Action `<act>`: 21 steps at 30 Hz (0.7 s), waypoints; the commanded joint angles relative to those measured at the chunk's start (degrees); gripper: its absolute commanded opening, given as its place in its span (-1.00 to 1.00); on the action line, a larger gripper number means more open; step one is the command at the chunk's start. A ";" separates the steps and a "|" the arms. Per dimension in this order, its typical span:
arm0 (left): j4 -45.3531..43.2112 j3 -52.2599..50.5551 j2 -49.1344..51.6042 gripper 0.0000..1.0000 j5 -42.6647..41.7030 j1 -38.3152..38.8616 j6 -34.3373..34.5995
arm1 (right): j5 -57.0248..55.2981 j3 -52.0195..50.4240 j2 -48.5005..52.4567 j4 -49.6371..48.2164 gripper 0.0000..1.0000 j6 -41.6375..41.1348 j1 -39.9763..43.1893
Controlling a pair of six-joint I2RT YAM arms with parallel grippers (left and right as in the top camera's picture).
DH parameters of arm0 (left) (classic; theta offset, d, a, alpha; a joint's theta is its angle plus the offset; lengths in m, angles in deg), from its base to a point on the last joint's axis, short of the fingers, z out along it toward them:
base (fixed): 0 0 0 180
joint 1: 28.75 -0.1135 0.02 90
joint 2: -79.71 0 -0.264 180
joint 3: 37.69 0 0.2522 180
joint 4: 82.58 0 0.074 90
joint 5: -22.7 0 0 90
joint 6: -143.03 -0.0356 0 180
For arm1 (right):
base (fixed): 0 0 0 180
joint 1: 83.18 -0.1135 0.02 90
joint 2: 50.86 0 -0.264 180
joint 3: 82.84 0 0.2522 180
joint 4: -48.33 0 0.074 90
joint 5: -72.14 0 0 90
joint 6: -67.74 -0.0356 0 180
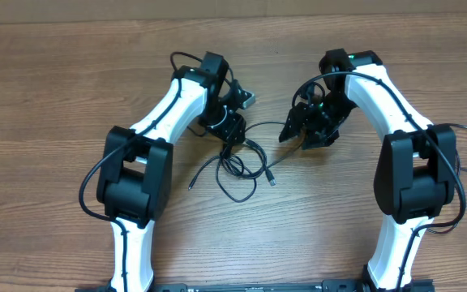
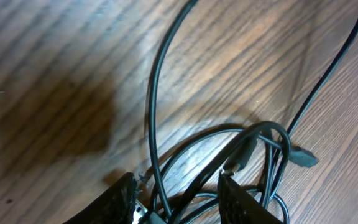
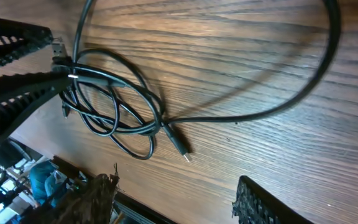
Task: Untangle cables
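Logged thin, glossy black cables (image 1: 236,162), round cords with small plugs (image 2: 303,158), looped in a loose tangle mid-way across the matte wood-grain table (image 1: 55,81). Found left gripper (image 1: 232,143) unclenched astride the tangle, strands between its ribbed fingers (image 2: 120,202). Found right gripper (image 3: 176,183) spread wide, empty, just beside the tangle.

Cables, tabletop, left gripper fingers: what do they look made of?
Cables: thin black cords with a smooth, slightly glossy jacket that catches light, likely rubber or PVC. One plug ends in a pale, metal-looking tip.
Tabletop: brown wood grain with a faint sheen; real wood or laminate, can't tell.
Left gripper fingers: matte black, textured surface, probably plastic.
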 commanded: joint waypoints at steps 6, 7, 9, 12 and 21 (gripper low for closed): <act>-0.76 -1.01 3.76 -0.39 3.98 0.70 7.02 | 0.74 1.36 0.31 0.52 0.23 4.59 -4.31; -0.70 -0.98 3.82 -0.44 3.91 0.59 7.02 | 0.50 1.36 0.33 0.46 0.24 4.59 -4.85; -0.46 -0.92 3.45 -0.37 3.93 0.26 6.99 | 0.31 1.36 0.33 0.22 0.24 4.59 -5.79; 1.36 0.81 2.36 -0.24 3.89 -0.92 7.04 | 0.31 1.36 0.33 -0.22 0.25 4.61 -6.82; 6.14 6.10 -1.49 -0.06 5.42 -2.71 4.57 | 0.31 1.36 0.33 -1.70 0.29 4.57 -7.32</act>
